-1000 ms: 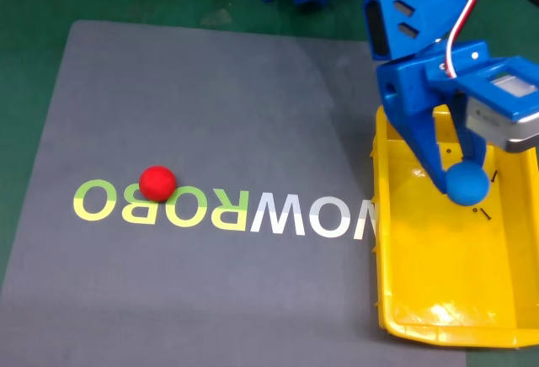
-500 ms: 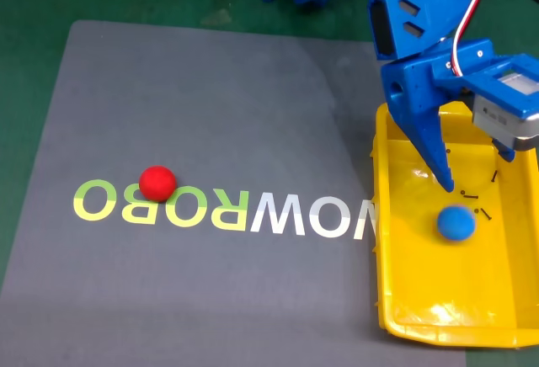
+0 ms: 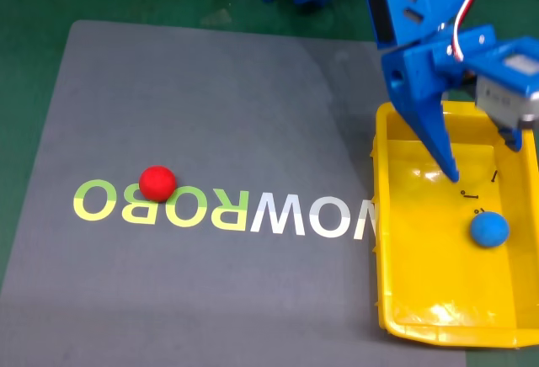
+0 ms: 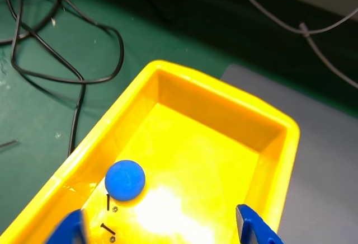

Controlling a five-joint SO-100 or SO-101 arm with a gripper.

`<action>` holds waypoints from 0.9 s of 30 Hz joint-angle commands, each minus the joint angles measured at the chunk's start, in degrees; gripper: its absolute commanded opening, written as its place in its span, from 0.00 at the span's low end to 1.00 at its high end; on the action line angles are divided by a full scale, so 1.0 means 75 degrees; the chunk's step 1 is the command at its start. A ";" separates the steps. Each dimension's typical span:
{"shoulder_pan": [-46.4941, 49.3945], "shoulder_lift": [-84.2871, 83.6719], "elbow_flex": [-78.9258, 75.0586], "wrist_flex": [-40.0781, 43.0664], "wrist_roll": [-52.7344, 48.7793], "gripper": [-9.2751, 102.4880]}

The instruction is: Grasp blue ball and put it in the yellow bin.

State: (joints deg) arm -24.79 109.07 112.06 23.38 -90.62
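The blue ball [image 3: 489, 229] lies loose on the floor of the yellow bin [image 3: 381, 241], near its right wall in the fixed view. My blue gripper [image 3: 487, 161] hangs open above the bin's far half, with the ball below it and nothing between its fingers. In the wrist view the blue ball [image 4: 125, 180] rests inside the yellow bin [image 4: 224, 84] beside a few small dark screws. The open gripper [image 4: 162, 230] has its two blue fingertips [image 4: 254, 228] at the bottom edge, spread wide apart.
A red ball [image 3: 157, 183] sits on the grey mat [image 3: 210, 98] at the left, on the printed lettering. The bin stands at the mat's right edge. Black cables [image 4: 72, 76] lie on the green surface beside the bin.
The gripper opened and let the blue ball go. The ball dropped into the yellow bin and rolled to the right, and the gripper rose slightly.
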 commanded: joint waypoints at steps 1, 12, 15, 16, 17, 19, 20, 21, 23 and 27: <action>0.0246 0.0984 -0.0117 0.0434 0.0129 0.31; 0.1910 0.3340 0.1711 0.1020 -0.0352 0.12; 0.2367 0.4137 0.2566 0.1090 -0.0457 0.09; 0.2496 0.4418 0.2836 0.1160 -0.0480 0.08; 0.2625 0.4688 0.3094 0.1266 -0.0527 0.08; 0.2859 0.5203 0.3668 0.1348 -0.0598 0.08; 0.2965 0.5461 0.3926 0.1418 -0.0633 0.08; 0.3070 0.5684 0.4172 0.1488 -0.0656 0.08; 0.3258 0.6117 0.4711 0.1512 -0.0738 0.08; 0.3562 0.6797 0.5613 0.1535 -0.0832 0.08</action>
State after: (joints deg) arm 0.62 156.27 152.58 34.80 -96.50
